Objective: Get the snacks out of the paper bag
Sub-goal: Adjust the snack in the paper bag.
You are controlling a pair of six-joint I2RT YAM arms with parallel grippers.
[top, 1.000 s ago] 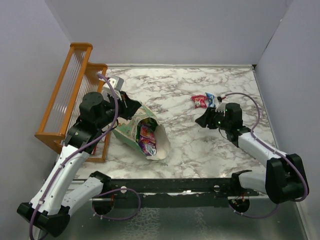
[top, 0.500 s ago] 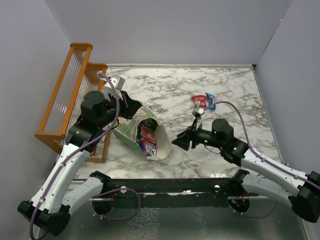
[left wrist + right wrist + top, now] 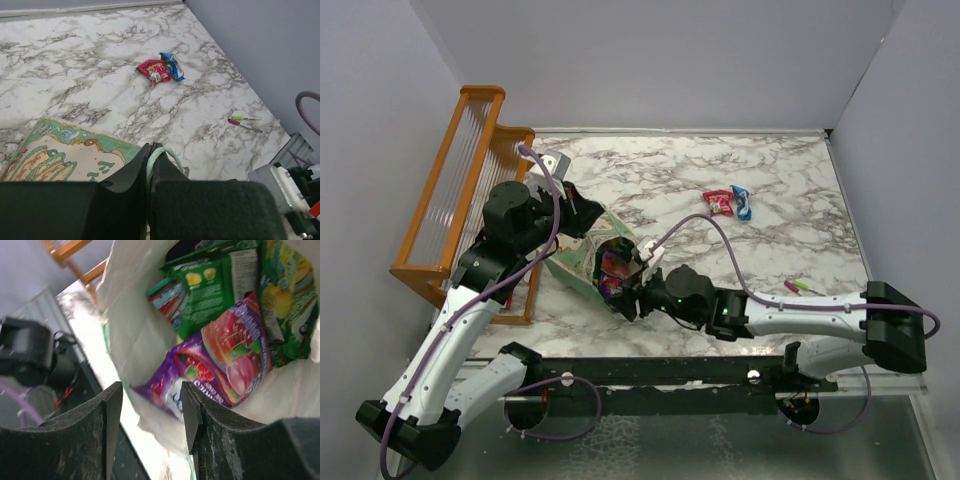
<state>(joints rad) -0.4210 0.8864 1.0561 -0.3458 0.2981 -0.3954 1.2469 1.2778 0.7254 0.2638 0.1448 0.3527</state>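
The right gripper (image 3: 150,400) has travelled from the two removed snacks (image 3: 728,203) to the mouth of the paper bag (image 3: 572,266), jaws apart and empty before a purple packet (image 3: 225,365), while the left gripper (image 3: 150,152) pinches the bag's handle (image 3: 169,151), so a further extraction appears imminent.

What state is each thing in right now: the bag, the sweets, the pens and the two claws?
paper bag, lying on its side, mouth open.
left gripper, shut on the bag's handle loop.
right gripper, open at the bag's mouth, holding nothing.
purple packet, inside the bag.
green packets, inside the bag.
red packet and blue packet, out on the table, side by side.
pens, lying flat on the table.
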